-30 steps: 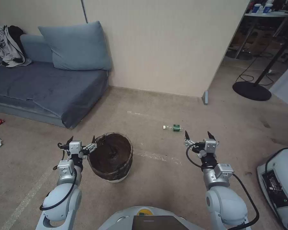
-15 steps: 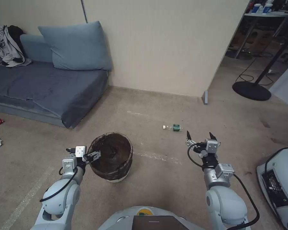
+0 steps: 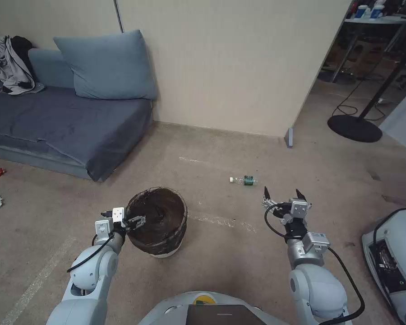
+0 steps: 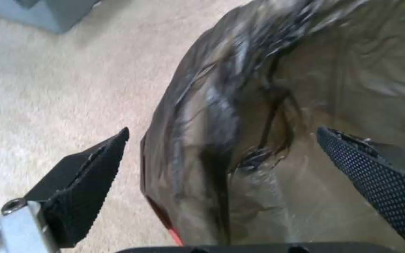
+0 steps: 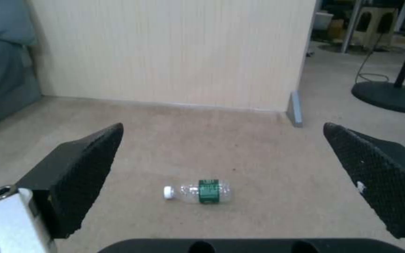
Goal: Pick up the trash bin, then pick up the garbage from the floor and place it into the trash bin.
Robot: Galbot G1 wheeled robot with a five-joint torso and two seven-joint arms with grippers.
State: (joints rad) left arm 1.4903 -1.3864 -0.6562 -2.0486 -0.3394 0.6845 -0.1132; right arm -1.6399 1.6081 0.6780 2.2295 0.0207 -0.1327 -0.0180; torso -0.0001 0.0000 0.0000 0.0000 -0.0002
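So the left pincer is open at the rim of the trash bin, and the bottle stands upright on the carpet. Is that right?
Not quite: the bottle lies on its side on the carpet, as the right wrist view shows. The left pincer is indeed open at the rim of the trash bin.

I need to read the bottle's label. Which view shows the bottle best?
The right wrist view: the clear plastic bottle with green label lies large between the open right gripper fingers. The head view shows it small.

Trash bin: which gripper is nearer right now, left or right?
Left. The left gripper is at the trash bin, open, its fingers straddling the bag-lined rim on the robot's left side. The right gripper hangs open over the floor, well off to the bin's right.
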